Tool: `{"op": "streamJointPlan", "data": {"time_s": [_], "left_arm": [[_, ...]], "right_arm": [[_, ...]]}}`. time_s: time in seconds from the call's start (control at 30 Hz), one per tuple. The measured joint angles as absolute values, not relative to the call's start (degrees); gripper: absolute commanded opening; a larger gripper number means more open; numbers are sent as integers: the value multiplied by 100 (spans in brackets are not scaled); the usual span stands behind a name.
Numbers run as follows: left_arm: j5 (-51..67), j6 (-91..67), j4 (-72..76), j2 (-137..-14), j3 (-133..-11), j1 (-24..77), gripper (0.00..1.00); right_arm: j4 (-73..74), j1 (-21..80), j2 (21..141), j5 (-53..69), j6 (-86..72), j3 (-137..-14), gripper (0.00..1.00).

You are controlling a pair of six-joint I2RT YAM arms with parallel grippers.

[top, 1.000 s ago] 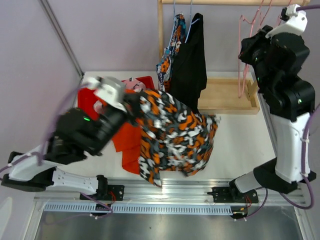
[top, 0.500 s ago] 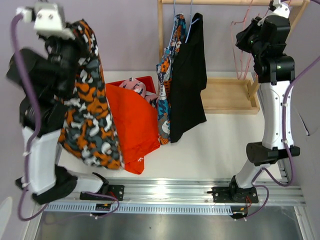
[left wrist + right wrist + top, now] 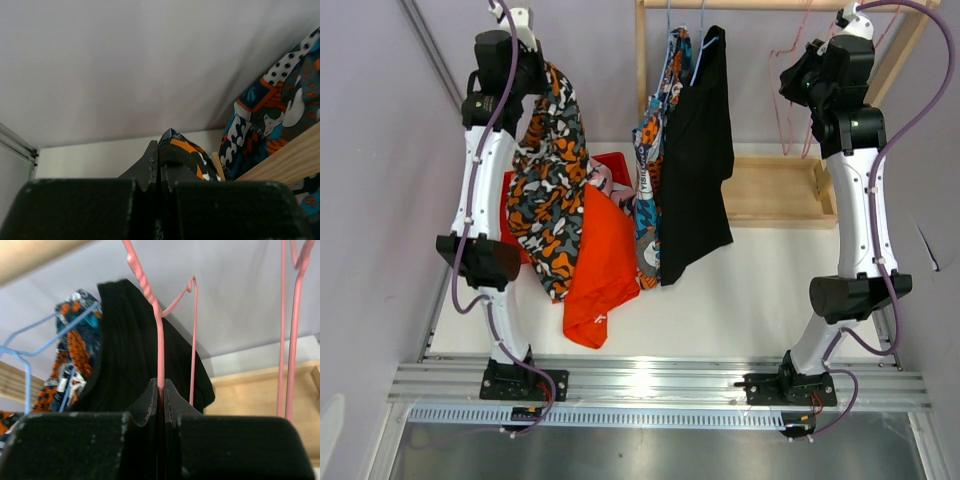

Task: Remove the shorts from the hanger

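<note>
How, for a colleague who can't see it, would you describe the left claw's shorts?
Left of the wooden rack, the left claw is raised high. The shorts hanging from it are blotched orange, black and white, unlike the plain orange pair beside them.

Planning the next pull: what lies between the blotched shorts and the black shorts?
Top view: orange shorts, a pink pair, then the hanging blue printed shorts.

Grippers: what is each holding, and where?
The left gripper pinches a bunched edge of the blotched shorts; right gripper clamps the pink hanger on its wire below the twisted neck.
</note>
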State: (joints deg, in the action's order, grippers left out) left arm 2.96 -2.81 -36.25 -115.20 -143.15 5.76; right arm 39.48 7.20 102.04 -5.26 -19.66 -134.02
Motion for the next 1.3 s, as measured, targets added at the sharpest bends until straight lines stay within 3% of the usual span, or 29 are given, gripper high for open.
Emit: {"op": "streamJointPlan", "data": {"time_s": [0.17,0.5,0.53,0.57,0.6,0.7,0.73,0.77,0.8,0.83,0.9,1.0,1.3], "left_arm": [[438,-523,-3380,-11719,-13690,292,0],[-283,-913,-2469,-11067,-10379,189,5],[-357,-980,-2467,-11015,-10217,187,10],[-436,-1061,-2477,-10960,-10084,185,32],[-499,-1129,-2456,-10892,-9950,183,47],[-661,-1382,-2462,-10600,-9520,178,73],[-709,-1474,-2432,-10508,-9384,178,99],[-755,-1518,-2453,-10331,-9170,178,99],[-790,-1621,-2447,-10210,-9037,178,99],[-812,-1656,-2456,-10040,-8873,178,99],[-845,-1680,-2482,-9786,-8718,178,99],[-891,-1708,-2550,-9351,-8689,174,99],[-823,-1688,-2842,-7907,-9174,174,99]], "right_arm": [[3907,711,10256,-523,-1955,-13222,0],[3844,624,10405,-508,-1940,-13358,0],[3813,622,10394,-508,-1940,-13336,0],[3782,620,10385,-508,-1940,-13303,0],[3760,617,10379,-508,-1940,-13270,0],[3719,613,10324,-513,-1927,-13159,0],[3715,613,10289,-521,-1920,-13122,0],[3712,611,10243,-537,-1918,-13074,4],[3715,609,10189,-554,-1914,-13019,19],[3732,607,10136,-569,-1916,-12971,55],[3750,596,10009,-624,-1890,-12849,86],[3798,567,9821,-720,-1824,-12700,99],[3922,502,9087,-888,-1874,-12407,99]]}}
